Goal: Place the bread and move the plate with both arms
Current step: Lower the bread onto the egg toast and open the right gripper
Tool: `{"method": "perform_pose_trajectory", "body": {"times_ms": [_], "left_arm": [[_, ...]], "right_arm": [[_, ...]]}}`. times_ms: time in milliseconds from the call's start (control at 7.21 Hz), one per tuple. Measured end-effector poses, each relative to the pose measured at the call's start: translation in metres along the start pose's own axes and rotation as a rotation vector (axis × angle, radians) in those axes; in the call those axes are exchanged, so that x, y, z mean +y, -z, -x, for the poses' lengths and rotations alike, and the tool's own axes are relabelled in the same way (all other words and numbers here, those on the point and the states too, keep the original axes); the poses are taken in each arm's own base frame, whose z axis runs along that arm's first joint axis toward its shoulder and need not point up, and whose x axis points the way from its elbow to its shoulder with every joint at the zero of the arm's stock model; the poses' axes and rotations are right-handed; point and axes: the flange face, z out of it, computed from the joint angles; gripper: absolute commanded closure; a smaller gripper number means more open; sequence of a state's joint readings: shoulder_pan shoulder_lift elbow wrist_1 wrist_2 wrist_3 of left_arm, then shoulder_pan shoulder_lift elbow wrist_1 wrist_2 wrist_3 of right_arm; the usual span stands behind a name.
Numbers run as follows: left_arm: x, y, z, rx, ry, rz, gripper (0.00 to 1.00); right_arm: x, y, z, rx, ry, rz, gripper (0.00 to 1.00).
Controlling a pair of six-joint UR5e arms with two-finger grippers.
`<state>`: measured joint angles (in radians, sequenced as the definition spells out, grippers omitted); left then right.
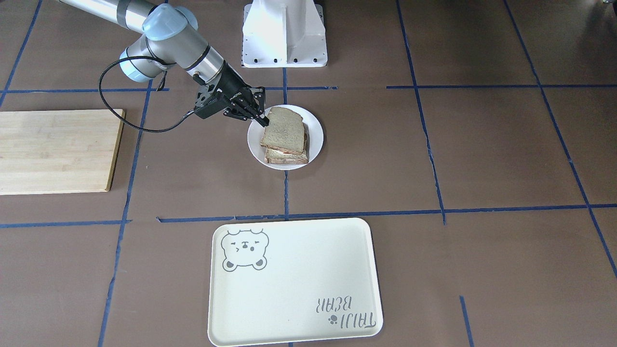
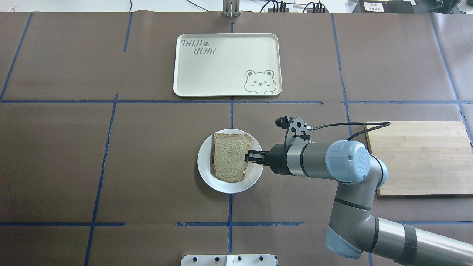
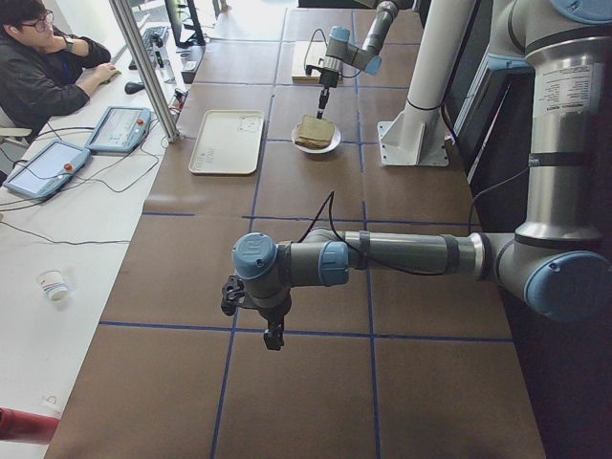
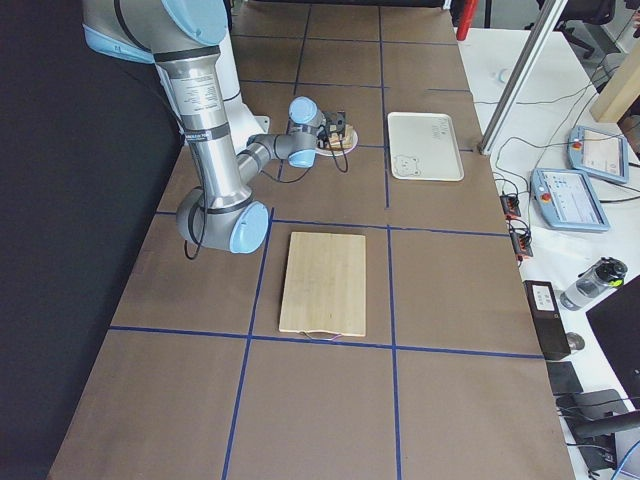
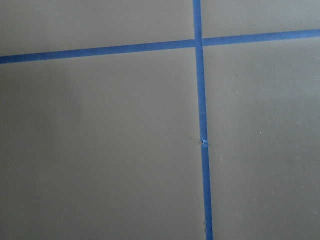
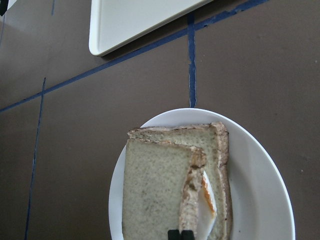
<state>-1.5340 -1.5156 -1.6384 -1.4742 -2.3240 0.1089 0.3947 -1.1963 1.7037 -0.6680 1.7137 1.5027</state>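
The right gripper (image 6: 180,234) has its two black fingertips pressed nearly together on the brown crust edge of the bread (image 6: 156,192). The bread is a flat tan wholegrain slice with a speckled crumb. Its gripped edge appears raised. It lies on a second slice (image 6: 220,150), and a white egg topping (image 6: 209,196) shows between the two. Both slices sit on the plate (image 2: 207,175), a smooth round white dish at the centre of the overhead view.

In the overhead view, the right arm (image 2: 317,162) enters from the lower right. It bends at a light-blue joint cap, and its grey metal wrist runs level toward the left. A black cable (image 2: 351,125) loops off the wrist.

In the exterior left view, the left gripper (image 3: 273,337) points down over the bare brown table (image 3: 306,402) at lower centre, well apart from the plate. Whether it is open or closed cannot be told.

- The cream rectangular tray (image 2: 221,62) with rounded corners and a bear drawing lies at upper centre of the overhead view.
- The pale wooden board (image 2: 421,159) lies at the right, partly covered by the right arm.
- Blue tape lines (image 2: 231,114) grid the table.
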Motion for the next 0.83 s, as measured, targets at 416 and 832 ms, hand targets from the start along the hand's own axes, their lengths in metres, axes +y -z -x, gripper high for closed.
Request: {"method": "perform_pose_trajectory", "body": {"times_ms": [416, 832], "left_arm": [[0.0, 0.0, 0.0, 0.0, -0.001, -0.001, 0.0], [-0.002, 0.003, -0.003, 0.0, -0.003, -0.006, 0.0]], "right_arm": [[-0.003, -0.013, 0.015, -0.01, -0.012, -0.001, 0.0], [-0.031, -0.003, 0.015, -0.012, -0.017, -0.002, 0.0]]}}
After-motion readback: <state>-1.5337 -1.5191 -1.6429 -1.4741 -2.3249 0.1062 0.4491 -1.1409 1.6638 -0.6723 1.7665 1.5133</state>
